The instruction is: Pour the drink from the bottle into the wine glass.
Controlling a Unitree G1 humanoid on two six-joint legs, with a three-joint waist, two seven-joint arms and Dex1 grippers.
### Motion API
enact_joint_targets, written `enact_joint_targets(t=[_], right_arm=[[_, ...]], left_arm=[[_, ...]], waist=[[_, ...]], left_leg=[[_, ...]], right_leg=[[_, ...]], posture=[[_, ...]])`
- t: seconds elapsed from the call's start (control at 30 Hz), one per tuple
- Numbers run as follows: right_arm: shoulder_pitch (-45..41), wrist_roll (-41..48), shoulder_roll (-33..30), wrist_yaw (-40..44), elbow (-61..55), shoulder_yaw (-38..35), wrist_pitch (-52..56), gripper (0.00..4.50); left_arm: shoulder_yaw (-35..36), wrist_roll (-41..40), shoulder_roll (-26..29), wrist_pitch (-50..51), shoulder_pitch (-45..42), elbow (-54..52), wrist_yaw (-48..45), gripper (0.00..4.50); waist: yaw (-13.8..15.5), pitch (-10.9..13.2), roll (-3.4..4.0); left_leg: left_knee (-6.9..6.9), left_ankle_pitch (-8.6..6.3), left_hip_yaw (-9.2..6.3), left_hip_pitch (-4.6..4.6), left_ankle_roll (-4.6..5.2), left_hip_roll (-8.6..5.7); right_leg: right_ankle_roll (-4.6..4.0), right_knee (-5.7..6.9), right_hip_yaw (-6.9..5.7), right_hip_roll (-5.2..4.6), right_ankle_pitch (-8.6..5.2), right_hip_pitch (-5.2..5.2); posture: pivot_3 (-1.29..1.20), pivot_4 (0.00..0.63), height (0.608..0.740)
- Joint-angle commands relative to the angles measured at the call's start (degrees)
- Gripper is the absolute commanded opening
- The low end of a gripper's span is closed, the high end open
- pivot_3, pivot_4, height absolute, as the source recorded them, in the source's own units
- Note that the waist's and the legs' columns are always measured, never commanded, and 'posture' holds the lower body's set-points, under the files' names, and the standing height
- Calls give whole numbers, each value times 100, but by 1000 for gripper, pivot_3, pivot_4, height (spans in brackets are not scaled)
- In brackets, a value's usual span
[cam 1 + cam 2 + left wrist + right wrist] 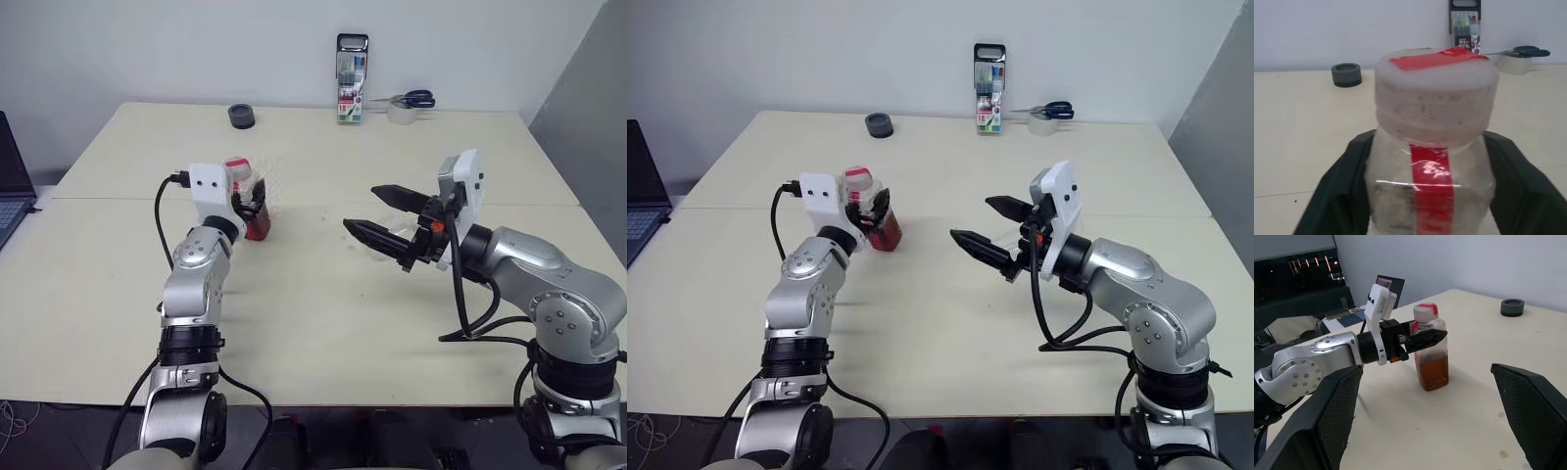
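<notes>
The bottle (1429, 328) stands upright on the table, left of middle. It is clear plastic with a red label strip (1432, 186) and a whitish cap with a red top (238, 168). The reddish-brown drink (1432, 372) fills its lower half. My left gripper (253, 208) is shut on the bottle's upper body, and its black fingers (1337, 191) press both sides. My right gripper (359, 208) hovers open over the table's middle, well to the right of the bottle, pointing toward it. A pale clear shape (394, 238) shows between its fingers. I cannot tell whether that is the wine glass.
Along the table's far edge sit a black round lid (241, 117), an upright marker case (352, 78), and scissors (407, 99) lying on a tape roll (400, 114). A laptop (10, 186) sits off the table's left side.
</notes>
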Motion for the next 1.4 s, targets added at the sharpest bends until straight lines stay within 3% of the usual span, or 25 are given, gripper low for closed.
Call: enact_joint_targets(t=[0.03, 0.4, 0.77, 1.03, 1.4], right_arm=[[-28, 126, -44, -15, -167, -105, -161, 4500], [-112, -149, -114, -44, 0, -15, -323, 4500], [-784, -260, 291, -512, 198, 251, -252, 4500], [-1194, -586, 676, -790, 527, 546, -375, 4500], [-962, -959, 827, -935, 542, 829, -500, 4500]], left_arm=[[93, -75, 62, -147, 32, -89, 35, 2076], [-141, -87, 276, 62, -86, -159, -219, 2065], [-1140, -1072, 1164, 1654, -957, -1139, -2661, 2065], [-1344, -1582, 1211, 1848, -1170, -1368, -3552, 2065], [-1332, -1624, 1144, 1723, -1174, -1318, -3718, 2065]], waist=[[1, 0, 0], [-5, 0, 0], [-13, 4, 4], [-24, 7, 9], [-22, 8, 9]], left_leg=[[0, 0, -1, 0, 0, 0], [0, 0, 1, 1, 0, 0], [0, 12, -1, -12, -21, -1], [0, 12, 3, -11, -21, 0], [0, 12, 3, -13, -20, -1]], right_leg=[[0, 0, 0, 0, 0, 0], [0, 1, 0, 0, 0, 0], [0, -1, -2, 0, 0, -12], [0, 2, 2, 0, 0, -16], [0, 2, 2, 0, 0, -17]], posture=[[0, 150, 740], [0, 150, 740], [0, 150, 740], [0, 150, 740], [0, 150, 740]])
